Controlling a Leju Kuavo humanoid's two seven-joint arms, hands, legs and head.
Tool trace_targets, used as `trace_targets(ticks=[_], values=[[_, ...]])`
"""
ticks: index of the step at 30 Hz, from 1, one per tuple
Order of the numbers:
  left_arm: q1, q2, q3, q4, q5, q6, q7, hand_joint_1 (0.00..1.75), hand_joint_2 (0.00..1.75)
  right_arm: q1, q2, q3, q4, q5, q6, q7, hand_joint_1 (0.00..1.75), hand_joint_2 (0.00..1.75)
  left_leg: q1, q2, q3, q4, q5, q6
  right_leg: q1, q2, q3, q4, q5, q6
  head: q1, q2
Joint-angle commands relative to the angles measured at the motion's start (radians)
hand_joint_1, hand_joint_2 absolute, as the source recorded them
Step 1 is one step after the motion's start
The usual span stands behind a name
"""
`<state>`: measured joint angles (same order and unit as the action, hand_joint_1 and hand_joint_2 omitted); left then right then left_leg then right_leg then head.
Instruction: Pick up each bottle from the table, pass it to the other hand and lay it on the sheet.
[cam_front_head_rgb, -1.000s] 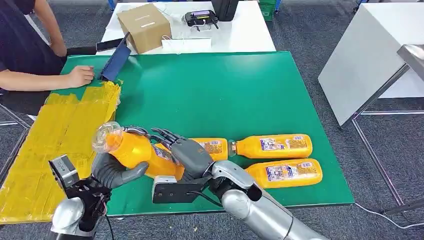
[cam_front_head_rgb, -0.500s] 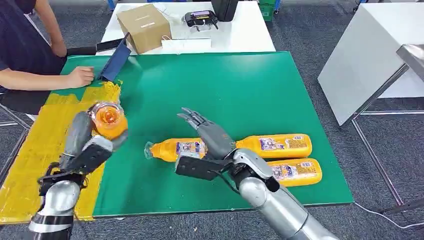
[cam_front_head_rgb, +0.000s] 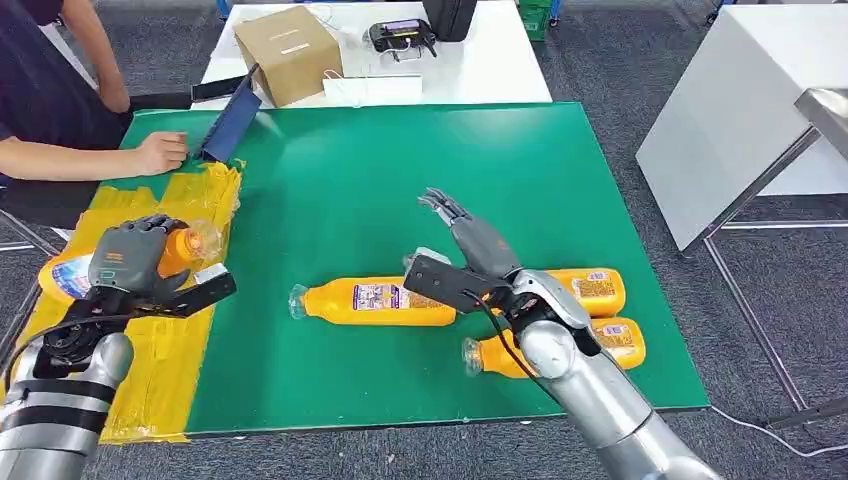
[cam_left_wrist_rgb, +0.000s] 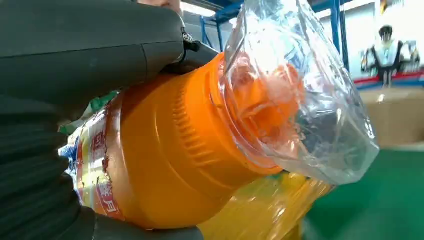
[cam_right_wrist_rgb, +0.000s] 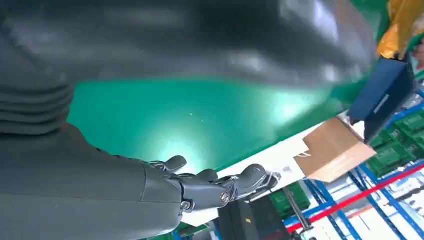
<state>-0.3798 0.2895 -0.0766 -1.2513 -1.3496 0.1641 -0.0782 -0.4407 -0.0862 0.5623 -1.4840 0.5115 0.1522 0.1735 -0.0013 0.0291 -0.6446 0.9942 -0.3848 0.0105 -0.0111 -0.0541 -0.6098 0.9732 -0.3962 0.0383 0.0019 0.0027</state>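
My left hand (cam_front_head_rgb: 128, 258) grips an orange bottle (cam_front_head_rgb: 178, 248) with a clear plastic-wrapped cap, lying sideways low over the yellow sheet (cam_front_head_rgb: 150, 370) at the table's left. Close up, the bottle (cam_left_wrist_rgb: 170, 150) sits between thumb and fingers of the left hand (cam_left_wrist_rgb: 70, 60). My right hand (cam_front_head_rgb: 470, 245) hovers open over the green table (cam_front_head_rgb: 400, 170), fingers stretched forward, holding nothing. In the right wrist view the right hand (cam_right_wrist_rgb: 150, 195) is empty too. Three more orange bottles lie on the table: one (cam_front_head_rgb: 375, 300) in the middle, one (cam_front_head_rgb: 585, 290) and one (cam_front_head_rgb: 610, 345) partly behind my right arm.
A person sits at the far left with a hand (cam_front_head_rgb: 160, 152) on the table beside a blue panel (cam_front_head_rgb: 232, 122). A white table behind holds a cardboard box (cam_front_head_rgb: 288, 40) and a black device (cam_front_head_rgb: 402, 36). Another white table (cam_front_head_rgb: 740, 110) stands at the right.
My left hand carried the bottle left and down over the yellow sheet, tipping it onto its side. My right hand drew away to the right and stays open.
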Motion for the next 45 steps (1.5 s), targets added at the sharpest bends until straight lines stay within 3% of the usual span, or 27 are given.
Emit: trace_targets(ticks=[1, 11, 24, 25, 36, 39, 40, 45], values=[[-0.125, 0.040, -0.136, 0.261, -0.021, -0.054, -0.011, 1.75, 1.75, -0.121, 0.004, 0.037, 0.205, 0.011, 0.028, 0.036, 0.00, 1.75, 0.001, -0.002, 0.006, 0.000, -0.002, -0.001, 0.000, 0.003, 0.006, 0.000, -0.002, -0.001, 0.000, 0.000], [-0.132, 0.045, -0.148, 0.276, -0.017, -0.064, -0.019, 1.75, 1.75, -0.126, 0.006, 0.040, 0.216, 0.011, 0.030, 0.038, 0.00, 1.75, 0.001, -0.002, 0.004, 0.000, -0.001, -0.001, 0.000, 0.002, 0.005, 0.000, -0.002, -0.001, 0.000, 0.000], [-0.137, 0.066, -0.305, 0.411, 0.234, -0.164, -0.216, 1.75, 1.75, -0.241, 0.083, 0.117, 0.494, 0.008, 0.052, 0.046, 0.00, 1.75, 0.001, -0.001, 0.008, 0.000, -0.002, -0.001, 0.000, 0.006, 0.008, 0.000, -0.002, -0.002, 0.000, 0.000], [-0.143, 0.055, -0.293, 0.427, 0.274, -0.182, -0.223, 1.66, 0.00, -0.249, 0.091, 0.124, 0.518, 0.008, 0.052, 0.045, 0.00, 1.75, 0.001, 0.000, 0.006, -0.001, -0.002, -0.001, 0.000, 0.005, 0.006, -0.001, -0.001, -0.001, 0.000, 0.000], [-0.149, 0.051, -0.301, 0.430, 0.277, -0.185, -0.222, 1.66, 0.00, -0.254, 0.096, 0.127, 0.534, 0.009, 0.050, 0.043, 0.00, 1.75, 0.000, -0.001, 0.003, -0.001, 0.000, 0.000, -0.001, 0.002, 0.004, 0.000, -0.001, -0.001, 0.000, 0.000], [-0.149, 0.051, -0.301, 0.430, 0.277, -0.185, -0.222, 1.66, 0.00, -0.254, 0.096, 0.127, 0.534, 0.009, 0.050, 0.043, 0.00, 1.75, 0.003, -0.003, 0.014, 0.001, -0.007, -0.002, 0.001, 0.009, 0.015, 0.001, -0.006, -0.003, 0.000, 0.000], [-0.149, 0.051, -0.301, 0.430, 0.277, -0.185, -0.222, 1.66, 0.00, -0.254, 0.096, 0.127, 0.534, 0.009, 0.050, 0.043, 0.00, 1.75, 0.001, -0.002, 0.005, 0.000, -0.002, -0.001, 0.000, 0.004, 0.006, 0.000, -0.002, -0.001, 0.000, 0.000], [-0.149, 0.051, -0.301, 0.430, 0.277, -0.185, -0.222, 1.66, 0.00, -0.254, 0.096, 0.127, 0.534, 0.009, 0.050, 0.043, 0.00, 1.75, 0.001, -0.002, 0.006, 0.000, -0.002, -0.001, 0.000, 0.004, 0.006, 0.000, -0.002, -0.001, 0.000, 0.000]])
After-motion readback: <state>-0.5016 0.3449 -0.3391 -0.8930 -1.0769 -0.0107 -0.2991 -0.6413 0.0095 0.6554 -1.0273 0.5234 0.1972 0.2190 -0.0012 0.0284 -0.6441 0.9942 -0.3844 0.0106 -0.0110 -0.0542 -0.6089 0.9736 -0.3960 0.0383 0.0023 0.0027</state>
